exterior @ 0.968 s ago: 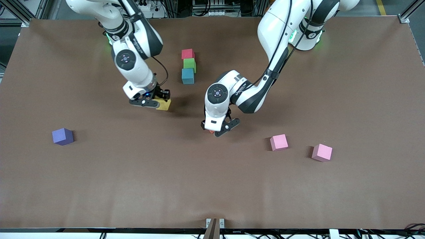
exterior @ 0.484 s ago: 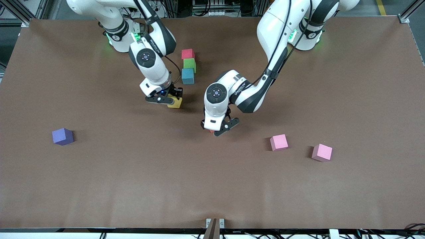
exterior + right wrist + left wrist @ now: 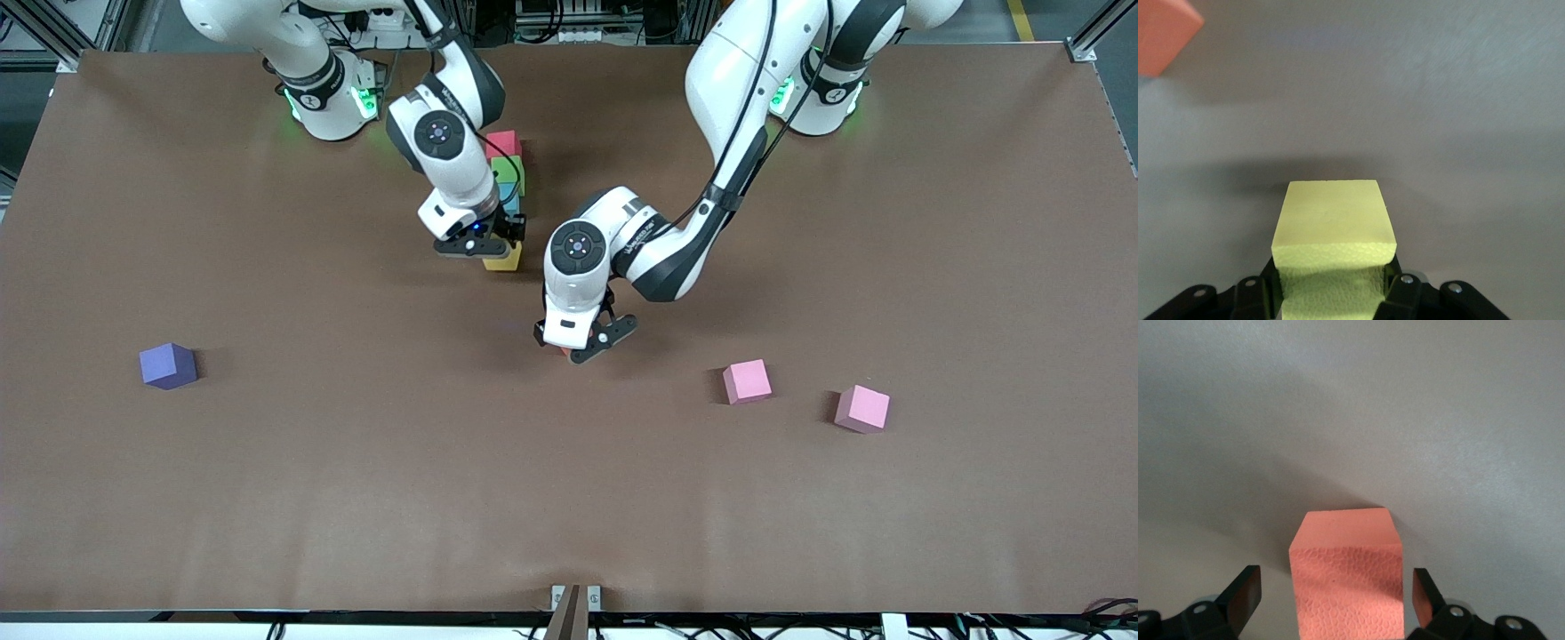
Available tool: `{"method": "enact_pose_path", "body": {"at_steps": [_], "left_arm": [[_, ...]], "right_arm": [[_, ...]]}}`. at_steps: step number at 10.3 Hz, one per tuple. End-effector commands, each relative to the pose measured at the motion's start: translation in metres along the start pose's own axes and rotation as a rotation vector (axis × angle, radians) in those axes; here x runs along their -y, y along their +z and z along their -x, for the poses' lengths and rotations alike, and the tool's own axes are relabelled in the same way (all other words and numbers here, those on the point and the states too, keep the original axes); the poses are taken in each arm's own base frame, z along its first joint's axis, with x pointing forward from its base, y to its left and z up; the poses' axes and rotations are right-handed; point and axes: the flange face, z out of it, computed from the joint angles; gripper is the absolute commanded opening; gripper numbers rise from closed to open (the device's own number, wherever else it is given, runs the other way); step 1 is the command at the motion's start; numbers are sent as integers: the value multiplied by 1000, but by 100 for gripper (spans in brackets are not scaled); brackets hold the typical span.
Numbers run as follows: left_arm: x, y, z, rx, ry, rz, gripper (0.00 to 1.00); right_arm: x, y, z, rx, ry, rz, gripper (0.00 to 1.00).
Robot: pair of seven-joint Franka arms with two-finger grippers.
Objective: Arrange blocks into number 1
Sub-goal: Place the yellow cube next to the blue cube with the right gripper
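Red (image 3: 503, 143), green (image 3: 508, 171) and blue (image 3: 513, 193) blocks lie in a straight column, the blue one partly hidden by the right arm's hand. My right gripper (image 3: 491, 249) (image 3: 1333, 288) is shut on the yellow block (image 3: 505, 259) (image 3: 1333, 223) and holds it low over the table, just at the column's camera-side end. My left gripper (image 3: 578, 345) (image 3: 1337, 597) is down at the table, open, its fingers on either side of the orange block (image 3: 1346, 573) with a gap on each side. In the front view only a sliver of that orange block (image 3: 561, 353) shows.
A purple cube (image 3: 167, 365) sits toward the right arm's end of the brown table (image 3: 356, 498). Two pink cubes (image 3: 747, 381) (image 3: 861, 409) lie toward the left arm's end, nearer the camera than the left gripper.
My right gripper has carried the yellow block toward the left arm's end and up to the block column. My left gripper has stayed open around the orange block.
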Motion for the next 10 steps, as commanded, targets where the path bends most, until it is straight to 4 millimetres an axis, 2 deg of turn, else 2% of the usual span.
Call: {"method": "enact_pose_path", "body": {"at_steps": [1,2,3,4,5,10], "left_arm": [[-3,14,2,-18,-13,9,100],[-3,17,1,-19,-11,11,100],[-3,17,1,-25,-3,9,95],[-2,18,0,-29,4,7,31],[-2,18,0,-37,26,3,0],[-3,18,6,-53,53,0,0]], "right_arm": [[10,5,13,14,7,-5,59],[9,8,17,23,8,3,59],[8,10,22,29,12,9,59],[6,11,23,32,12,12,59],[4,12,24,35,13,16,59],[-2,19,30,48,11,33,59]]}}
